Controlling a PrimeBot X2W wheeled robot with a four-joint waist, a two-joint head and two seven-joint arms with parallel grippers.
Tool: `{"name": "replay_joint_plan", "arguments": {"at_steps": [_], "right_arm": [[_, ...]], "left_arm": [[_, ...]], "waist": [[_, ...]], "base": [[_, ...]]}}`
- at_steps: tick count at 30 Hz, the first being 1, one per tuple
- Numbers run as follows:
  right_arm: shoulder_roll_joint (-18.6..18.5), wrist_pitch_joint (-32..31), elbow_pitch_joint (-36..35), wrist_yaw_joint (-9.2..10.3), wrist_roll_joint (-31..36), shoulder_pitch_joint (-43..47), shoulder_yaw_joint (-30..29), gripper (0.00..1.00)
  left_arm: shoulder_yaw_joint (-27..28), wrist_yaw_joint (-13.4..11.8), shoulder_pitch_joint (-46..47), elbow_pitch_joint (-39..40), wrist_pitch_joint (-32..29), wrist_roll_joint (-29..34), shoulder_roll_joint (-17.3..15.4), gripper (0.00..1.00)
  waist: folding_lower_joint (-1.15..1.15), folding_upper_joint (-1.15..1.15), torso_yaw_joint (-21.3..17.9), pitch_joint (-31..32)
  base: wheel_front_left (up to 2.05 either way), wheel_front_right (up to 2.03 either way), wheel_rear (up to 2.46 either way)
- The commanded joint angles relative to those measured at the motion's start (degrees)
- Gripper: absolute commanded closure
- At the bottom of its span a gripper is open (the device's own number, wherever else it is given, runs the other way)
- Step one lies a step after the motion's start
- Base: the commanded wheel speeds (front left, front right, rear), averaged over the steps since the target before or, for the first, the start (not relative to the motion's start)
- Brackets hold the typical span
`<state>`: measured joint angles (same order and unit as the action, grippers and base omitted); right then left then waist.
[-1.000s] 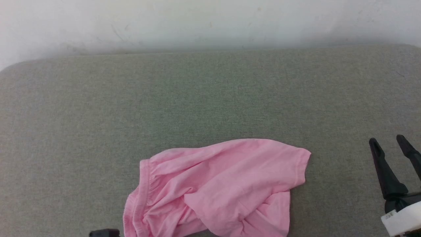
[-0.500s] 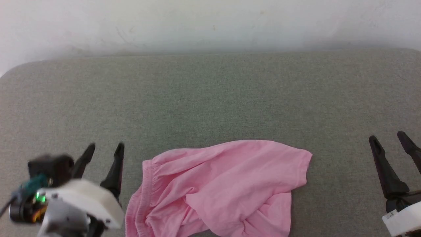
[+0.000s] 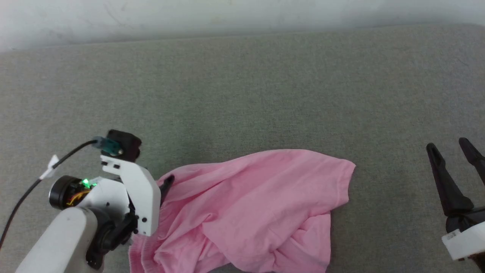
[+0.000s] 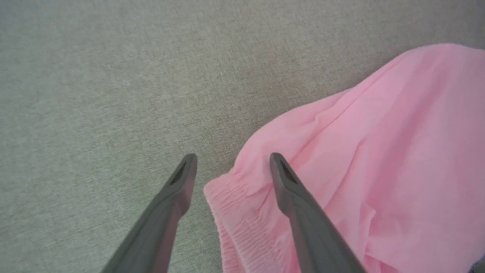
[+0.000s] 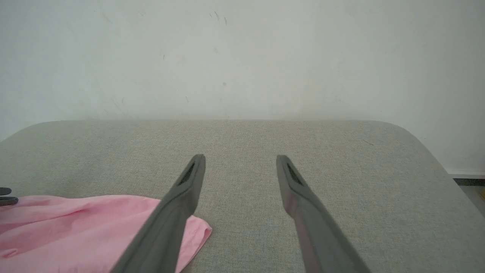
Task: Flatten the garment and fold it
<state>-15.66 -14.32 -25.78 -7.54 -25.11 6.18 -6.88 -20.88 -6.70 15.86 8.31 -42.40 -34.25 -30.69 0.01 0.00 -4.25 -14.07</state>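
Head view: the pink shorts (image 3: 257, 204) lie crumpled at 6 o'clock on the grey counter (image 3: 242, 94), and the frame's bottom edge cuts off their near part. Their long axis runs from about 8 to 2 o'clock, with the waistband at the 8 o'clock end and a leg hem at the 2 o'clock end. The white left arm (image 3: 125, 189) hides the waistband's far corner. Only one dark fingertip (image 3: 166, 182) pokes out onto the cloth, so the left jaws' state is hard to read here. The right jaws stand open and empty at 4 o'clock, partly cut by the frame's edge and well apart from the hem. Bare counter stretches from 9 through 12 to 3 o'clock, up to the wall (image 3: 227, 11).

Left wrist view: the left jaws are open and straddle the gathered waistband (image 4: 231, 212). One finger is over the counter and the other over pink fabric. I cannot tell whether they touch it.

Right wrist view: between the open fingers (image 5: 303, 204) is bare counter. The hem lies at 7 o'clock, and the counter's rounded corner at 3 o'clock.
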Motion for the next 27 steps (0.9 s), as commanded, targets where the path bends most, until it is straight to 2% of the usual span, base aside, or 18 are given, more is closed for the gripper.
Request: {"name": "replay_joint_plan", "arguments": {"at_steps": [1,12,13,14,15,16,22,27], "right_arm": [[0.17,0.77,0.29,0.05,-0.44,-0.50,-0.16,0.00],[-0.35,1.94,1.55,0.05,-1.12,-1.58,-0.42,0.00],[-0.39,1.92,1.70,0.05,-1.10,-1.63,-0.49,0.00],[-0.41,1.88,1.79,0.05,-1.10,-1.68,-0.50,0.00],[-0.39,1.84,1.87,0.05,-1.10,-1.71,-0.52,0.00],[-0.38,1.75,1.95,0.05,-1.10,-1.75,-0.53,0.00],[-0.99,1.11,2.60,0.05,-1.38,-2.26,-0.15,0.00],[-2.90,-0.49,5.14,0.05,-3.01,-3.98,1.23,0.00]], "left_arm": [[-1.27,0.96,1.41,-1.38,-2.43,-0.36,-0.70,0.00],[-10.03,4.42,4.21,-8.97,-11.70,2.24,-0.58,0.00],[-10.75,4.59,4.09,-9.33,-12.51,2.35,-0.49,0.36],[-11.26,4.65,3.91,-9.59,-13.12,2.21,-0.22,0.63],[-11.31,4.37,3.79,-9.71,-12.88,2.04,0.34,0.87],[-11.11,3.95,3.68,-9.81,-12.05,1.90,1.02,1.00],[-8.63,2.15,3.64,-11.43,-4.70,1.75,3.52,1.00],[-6.19,1.02,3.96,-10.97,2.00,2.62,4.05,1.00]], "waist": [[-0.01,0.00,-0.92,-1.87],[-0.01,0.00,-0.97,-3.46],[-0.01,0.00,-0.91,-3.24],[-0.01,0.00,-0.88,-3.10],[-0.01,0.00,-0.82,-2.92],[-0.01,0.00,-0.75,-2.75],[-0.01,0.00,0.30,-1.40],[-0.01,0.00,0.80,-0.68]], "base": [[0.00,0.00,0.00],[0.00,0.00,0.00],[0.00,0.00,0.00],[0.00,0.00,0.00],[0.00,0.00,0.00],[0.00,0.00,0.00],[0.00,0.00,0.00],[0.00,0.00,0.00]]}}
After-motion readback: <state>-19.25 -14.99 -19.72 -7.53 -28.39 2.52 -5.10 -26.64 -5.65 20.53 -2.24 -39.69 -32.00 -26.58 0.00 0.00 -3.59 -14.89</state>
